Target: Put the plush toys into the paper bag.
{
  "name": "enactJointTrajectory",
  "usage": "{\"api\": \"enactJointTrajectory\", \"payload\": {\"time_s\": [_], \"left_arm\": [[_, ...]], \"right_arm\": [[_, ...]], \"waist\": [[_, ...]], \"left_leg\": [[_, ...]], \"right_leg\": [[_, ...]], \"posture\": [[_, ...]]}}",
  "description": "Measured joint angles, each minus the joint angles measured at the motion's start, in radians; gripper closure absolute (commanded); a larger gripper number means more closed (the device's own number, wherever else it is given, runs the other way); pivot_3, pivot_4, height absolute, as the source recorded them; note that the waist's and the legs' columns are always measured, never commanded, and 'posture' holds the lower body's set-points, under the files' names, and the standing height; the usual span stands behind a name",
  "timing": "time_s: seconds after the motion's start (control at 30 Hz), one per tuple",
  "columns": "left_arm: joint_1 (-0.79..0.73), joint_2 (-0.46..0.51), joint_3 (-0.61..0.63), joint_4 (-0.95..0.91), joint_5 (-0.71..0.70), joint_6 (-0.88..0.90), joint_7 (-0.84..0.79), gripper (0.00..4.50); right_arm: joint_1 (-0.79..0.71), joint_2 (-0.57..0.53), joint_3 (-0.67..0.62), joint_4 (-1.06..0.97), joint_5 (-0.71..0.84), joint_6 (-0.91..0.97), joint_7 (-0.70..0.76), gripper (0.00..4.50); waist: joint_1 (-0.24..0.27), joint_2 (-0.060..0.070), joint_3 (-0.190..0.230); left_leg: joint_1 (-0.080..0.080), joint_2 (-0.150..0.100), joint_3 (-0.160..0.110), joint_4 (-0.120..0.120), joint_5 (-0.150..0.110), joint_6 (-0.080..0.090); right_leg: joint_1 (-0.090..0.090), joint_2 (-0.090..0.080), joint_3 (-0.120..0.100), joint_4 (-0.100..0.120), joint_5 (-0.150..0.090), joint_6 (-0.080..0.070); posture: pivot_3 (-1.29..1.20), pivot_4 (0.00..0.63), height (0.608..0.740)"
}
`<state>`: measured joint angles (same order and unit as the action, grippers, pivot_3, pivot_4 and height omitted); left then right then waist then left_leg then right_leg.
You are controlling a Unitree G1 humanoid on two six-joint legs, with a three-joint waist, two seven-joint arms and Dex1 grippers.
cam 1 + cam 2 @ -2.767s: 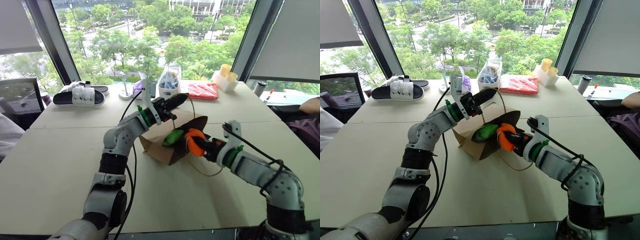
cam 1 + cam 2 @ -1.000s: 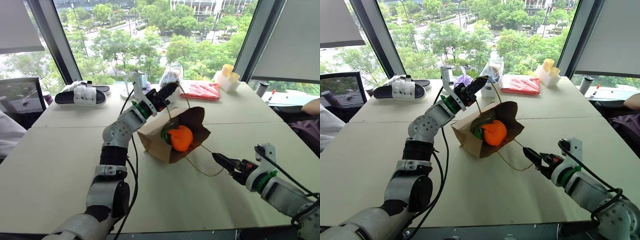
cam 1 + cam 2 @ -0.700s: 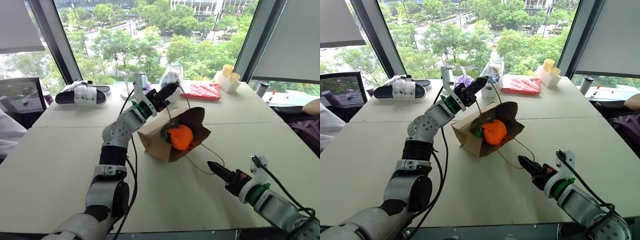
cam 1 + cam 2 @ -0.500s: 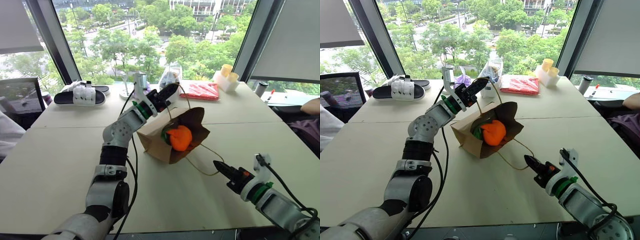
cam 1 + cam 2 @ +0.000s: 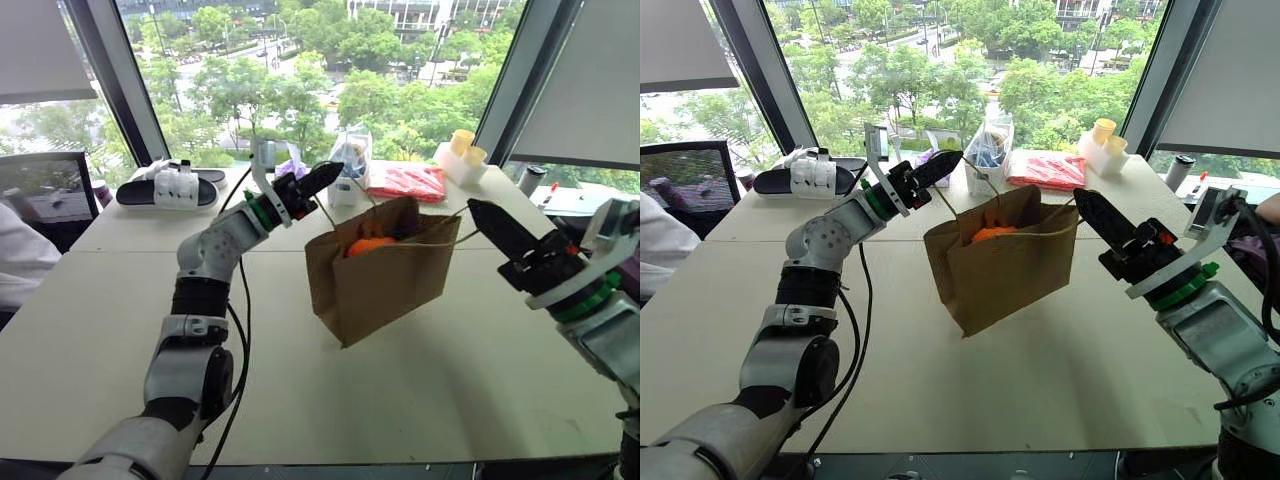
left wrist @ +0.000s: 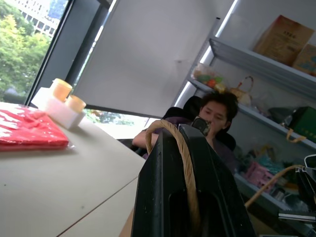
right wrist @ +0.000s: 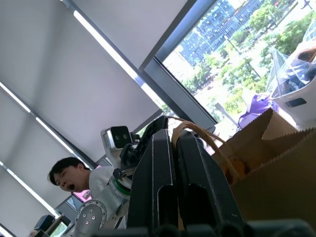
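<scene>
Bag upright, hung between two pincers

The paper bag [image 5: 378,268] stands mouth-up, orange toy [image 5: 369,243] inside; left pincer [image 5: 322,178] and right pincer [image 5: 487,220] each clenched on a cord handle; clear bag [image 5: 345,163] toward the bench's far edge.

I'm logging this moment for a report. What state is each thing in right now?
paper bag: upright, mouth open, hanging from its cord handles.
orange plush toy: inside the bag, top showing.
left gripper: shut on a cord handle.
right gripper: shut on the other cord handle.
clear plastic bag: standing on the table behind.
sandal: lying flat on the table.
</scene>
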<state>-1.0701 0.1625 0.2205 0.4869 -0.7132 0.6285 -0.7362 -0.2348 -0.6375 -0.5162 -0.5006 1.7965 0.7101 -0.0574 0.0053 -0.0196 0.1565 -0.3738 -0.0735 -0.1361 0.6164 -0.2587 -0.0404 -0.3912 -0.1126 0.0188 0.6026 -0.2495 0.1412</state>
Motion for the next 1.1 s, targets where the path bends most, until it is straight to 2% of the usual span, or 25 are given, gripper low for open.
{"api": "enactJointTrajectory", "payload": {"time_s": [0.17, 0.23, 0.27, 0.33, 0.5, 0.53, 0.6, 0.77, 0.87, 0.97, 1.1], "left_arm": [[0.04, -0.053, -0.008, -0.02, 0.007, -0.003, 0.038, 4.5], [0.056, -0.058, -0.008, -0.022, 0.007, 0.0, 0.05, 3.97], [0.062, -0.058, -0.01, -0.022, 0.009, 0.0, 0.053, 3.68], [0.066, -0.057, -0.009, -0.019, 0.015, -0.002, 0.052, 2.81], [0.064, -0.043, -0.001, 0.008, 0.015, -0.007, 0.038, 0.19], [0.063, -0.04, -0.001, 0.017, 0.015, -0.007, 0.032, 0.03], [0.063, -0.021, -0.004, 0.024, 0.016, -0.002, 0.012, 0.03], [0.089, 0.1, 0.031, -0.006, -0.019, 0.069, -0.067, 0.03], [0.162, 0.177, 0.025, -0.082, -0.03, 0.113, -0.132, 0.03], [0.241, 0.242, -0.014, -0.147, -0.013, 0.131, -0.183, 0.0], [0.341, 0.3, -0.051, -0.226, 0.029, 0.124, -0.211, 0.0]], "right_arm": [[0.064, -0.003, 0.065, 0.019, -0.05, 0.005, 0.024, 4.46], [0.079, -0.003, 0.072, 0.018, -0.068, 0.002, 0.027, 3.91], [0.084, -0.003, 0.073, 0.018, -0.086, -0.002, 0.028, 3.61], [0.101, -0.003, 0.073, 0.017, -0.12, -0.007, 0.048, 2.7], [0.152, -0.004, 0.08, -0.003, -0.145, -0.004, 0.116, 0.09], [0.168, -0.01, 0.078, -0.014, -0.147, -0.002, 0.141, 0.0], [0.228, -0.016, 0.064, -0.062, -0.145, 0.002, 0.207, 0.0], [0.422, 0.032, 0.011, -0.141, -0.157, -0.023, 0.332, 0.0], [0.45, 0.02, 0.074, -0.144, -0.249, -0.008, 0.347, 0.0], [0.383, 0.02, 0.192, -0.138, -0.334, 0.01, 0.341, 0.88], [0.24, 0.031, 0.306, -0.087, -0.445, 0.014, 0.321, 2.95]], "waist": [[0.005, 0.0, 0.0], [0.004, 0.0, 0.0], [0.003, 0.0, 0.0], [0.003, 0.0, 0.0], [0.005, 0.0, 0.0], [0.005, 0.0, 0.0], [0.006, 0.0, 0.0], [-0.002, 0.001, 0.0], [-0.017, 0.001, 0.0], [-0.022, 0.001, 0.0], [-0.015, 0.001, 0.0]], "left_leg": [[-0.001, 0.0, 0.0, -0.001, 0.0, 0.0], [0.0, 0.0, 0.0, -0.001, 0.0, 0.0], [0.0, 0.0, 0.0, -0.001, 0.0, 0.0], [0.0, 0.0, 0.0, -0.001, 0.0, 0.0], [0.0, 0.0, 0.0, -0.001, 0.0, 0.0], [0.0, 0.0, 0.0, -0.001, 0.0, 0.0], [-0.001, 0.0, 0.0, -0.001, 0.0, 0.0], [0.001, 0.0, 0.001, -0.001, 0.0, 0.001], [0.002, 0.001, 0.001, -0.001, 0.0, 0.001], [0.002, 0.001, 0.0, -0.001, 0.0, 0.0], [0.001, 0.001, -0.001, -0.001, 0.0, 0.0]], "right_leg": [[-0.001, 0.0, 0.0, 0.0, 0.0, 0.0], [-0.001, 0.0, 0.0, 0.0, 0.0, 0.0], [-0.001, 0.0, 0.0, 0.0, 0.0, 0.0], [-0.001, 0.0, 0.0, 0.0, 0.0, 0.0], [-0.001, 0.0, 0.0, 0.0, 0.0, 0.0], [-0.001, 0.0, 0.0, 0.0, 0.0, 0.0], [-0.001, 0.0, 0.0, 0.0, 0.0, 0.0], [0.0, 0.0, 0.001, 0.0, 0.0, 0.0], [0.0, 0.0, 0.001, 0.001, 0.0, 0.0], [-0.001, 0.001, 0.001, 0.002, 0.0, -0.001], [-0.001, 0.001, 0.001, 0.002, 0.0, -0.001]], "posture": [[0.0, 0.15, 0.74], [0.0, 0.15, 0.74], [0.0, 0.15, 0.74], [0.0, 0.15, 0.74], [0.0, 0.15, 0.74], [0.0, 0.15, 0.74], [0.0, 0.15, 0.74], [0.0, 0.15, 0.74], [0.0, 0.15, 0.74], [0.0, 0.15, 0.74], [0.0, 0.15, 0.74]]}}
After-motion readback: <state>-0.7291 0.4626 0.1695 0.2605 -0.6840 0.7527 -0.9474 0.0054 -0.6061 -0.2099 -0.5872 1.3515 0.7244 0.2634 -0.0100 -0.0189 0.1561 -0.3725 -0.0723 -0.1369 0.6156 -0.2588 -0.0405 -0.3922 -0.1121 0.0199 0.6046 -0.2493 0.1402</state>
